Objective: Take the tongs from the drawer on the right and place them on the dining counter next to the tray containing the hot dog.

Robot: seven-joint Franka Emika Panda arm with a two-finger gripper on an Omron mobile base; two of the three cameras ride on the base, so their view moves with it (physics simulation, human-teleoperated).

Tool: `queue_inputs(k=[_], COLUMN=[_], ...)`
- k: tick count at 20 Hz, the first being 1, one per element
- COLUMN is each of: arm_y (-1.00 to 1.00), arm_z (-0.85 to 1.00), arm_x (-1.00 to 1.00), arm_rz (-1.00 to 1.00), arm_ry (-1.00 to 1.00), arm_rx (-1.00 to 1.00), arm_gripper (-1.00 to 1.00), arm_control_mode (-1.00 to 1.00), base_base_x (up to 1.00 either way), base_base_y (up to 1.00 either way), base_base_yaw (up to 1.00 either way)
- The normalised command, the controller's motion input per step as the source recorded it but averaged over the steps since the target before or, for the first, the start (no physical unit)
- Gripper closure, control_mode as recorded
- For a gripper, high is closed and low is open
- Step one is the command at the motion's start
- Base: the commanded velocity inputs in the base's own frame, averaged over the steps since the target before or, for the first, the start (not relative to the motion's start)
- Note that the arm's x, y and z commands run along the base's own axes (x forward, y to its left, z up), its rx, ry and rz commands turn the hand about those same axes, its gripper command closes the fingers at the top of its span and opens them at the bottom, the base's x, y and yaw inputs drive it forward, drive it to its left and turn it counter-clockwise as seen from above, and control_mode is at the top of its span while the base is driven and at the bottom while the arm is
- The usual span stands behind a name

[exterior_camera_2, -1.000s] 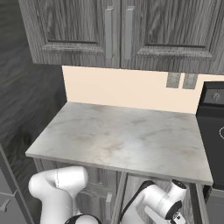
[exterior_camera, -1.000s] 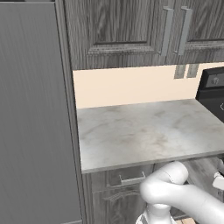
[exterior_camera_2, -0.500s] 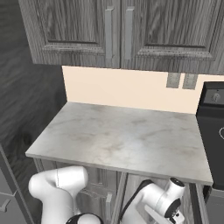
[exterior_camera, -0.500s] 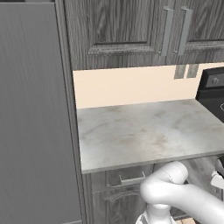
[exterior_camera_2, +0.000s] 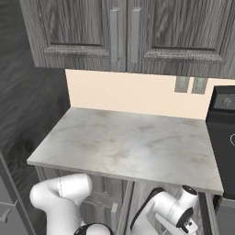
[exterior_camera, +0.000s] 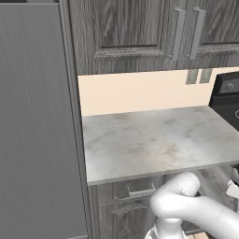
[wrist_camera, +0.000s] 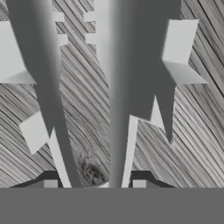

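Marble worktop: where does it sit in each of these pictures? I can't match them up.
Left base view: the marble worktop runs across the middle, from the tall cabinet to the right edge.
Right base view: it lies across the centre, under the wall cupboards.
Hand view: a close look down at a wood-grain surface with what seem to be the tongs.
Shared landmark: the twin wall sockets above the worktop's right end.

Both base views share the marble worktop [exterior_camera: 158,140]; the hand view sits close over, seemingly, tongs [wrist_camera: 114,100].
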Motion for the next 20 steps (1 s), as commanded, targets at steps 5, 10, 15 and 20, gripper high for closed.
queue_inputs(k=[5, 10, 15, 20], arm_y=[0.10, 0.00, 0.00, 0.00], arm_z=[-0.11, 0.39, 0.78, 0.62], arm_x=[-0.22, -0.13, -0.02, -0.31], arm_rz=[0.00, 0.00, 0.00, 0.00], arm_ry=[0.00, 0.00, 0.06, 0.13], arm_rx=[0.00, 0.00, 0.00, -0.02], arm_gripper=[1.00, 1.00, 1.00, 1.00], arm_control_mode=[-1.00, -1.00, -1.00, -1.00], base_base_x=[0.00, 0.00, 0.00, 0.00], base_base_y=[0.00, 0.00, 0.00, 0.00], base_base_yaw=[0.00, 0.00, 0.00, 0.00])
